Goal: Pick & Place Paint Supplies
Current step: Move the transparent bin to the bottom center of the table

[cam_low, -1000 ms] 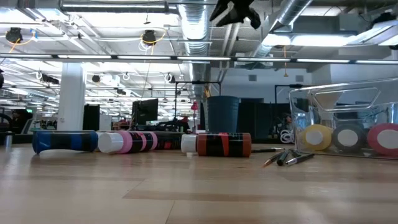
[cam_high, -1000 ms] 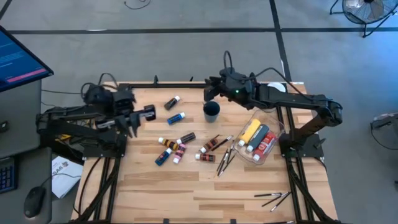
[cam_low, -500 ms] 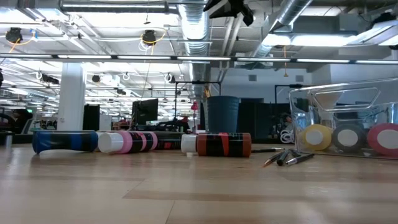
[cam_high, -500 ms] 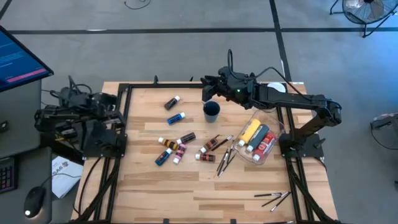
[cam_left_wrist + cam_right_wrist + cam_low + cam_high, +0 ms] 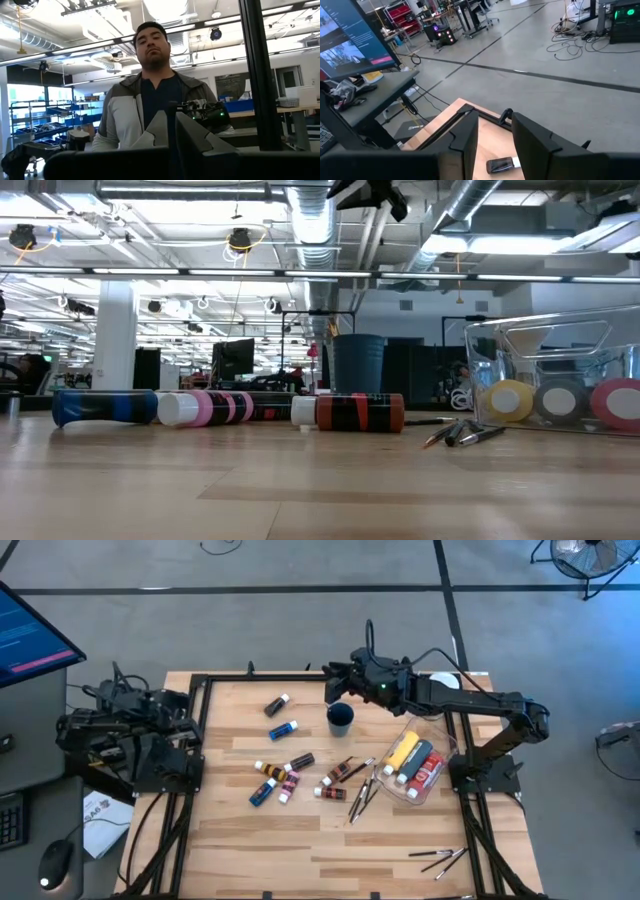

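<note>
Small paint tubes lie on their sides on the wooden table: a black one (image 5: 277, 704), a blue one (image 5: 283, 729), a cluster (image 5: 275, 780) and brown ones (image 5: 338, 773). Thin brushes (image 5: 362, 796) lie beside them, with more brushes (image 5: 440, 860) near the front right. A clear container (image 5: 420, 762) on its side holds a yellow, a dark teal and a red bottle. My right gripper (image 5: 333, 690) hangs open above the table's far middle, with nothing between its fingers (image 5: 465, 142). My left gripper (image 5: 170, 708) is shut and drawn back beyond the table's left edge.
A dark cup (image 5: 340, 718) stands upright just near-side of my right gripper. A black frame rail (image 5: 260, 677) runs along the table's far edge. A monitor (image 5: 30, 635) stands off the table at the left. A person (image 5: 150, 100) shows in the left wrist view.
My left gripper has withdrawn from over the table's left part toward and past the left edge, rising and tipping upward, and then kept still; it stays shut. My right gripper has stayed over the far middle and tipped slightly. The supplies lie as before.
</note>
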Robot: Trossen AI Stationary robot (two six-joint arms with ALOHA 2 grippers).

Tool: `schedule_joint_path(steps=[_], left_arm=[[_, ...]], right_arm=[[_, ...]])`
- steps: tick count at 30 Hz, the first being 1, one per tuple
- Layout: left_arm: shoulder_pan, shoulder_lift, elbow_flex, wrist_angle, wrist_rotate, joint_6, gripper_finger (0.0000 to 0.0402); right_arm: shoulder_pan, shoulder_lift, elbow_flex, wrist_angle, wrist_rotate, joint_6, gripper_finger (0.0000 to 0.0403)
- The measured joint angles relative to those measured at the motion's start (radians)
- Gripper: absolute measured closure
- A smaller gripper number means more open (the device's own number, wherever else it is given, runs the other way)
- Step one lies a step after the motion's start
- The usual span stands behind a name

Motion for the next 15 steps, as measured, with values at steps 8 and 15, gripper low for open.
schedule_joint_path(steps=[8,15], left_arm=[[0.024,-0.001,0.0,-0.037,-0.019,0.041,0.0401],[0.198,0.002,0.001,-0.484,-0.209,0.168,0.0401]], right_arm=[[-0.008,0.0,0.0,0.001,0.0,0.001,0.029],[-0.02,-0.004,0.0,-0.011,-0.08,0.0,0.029]])
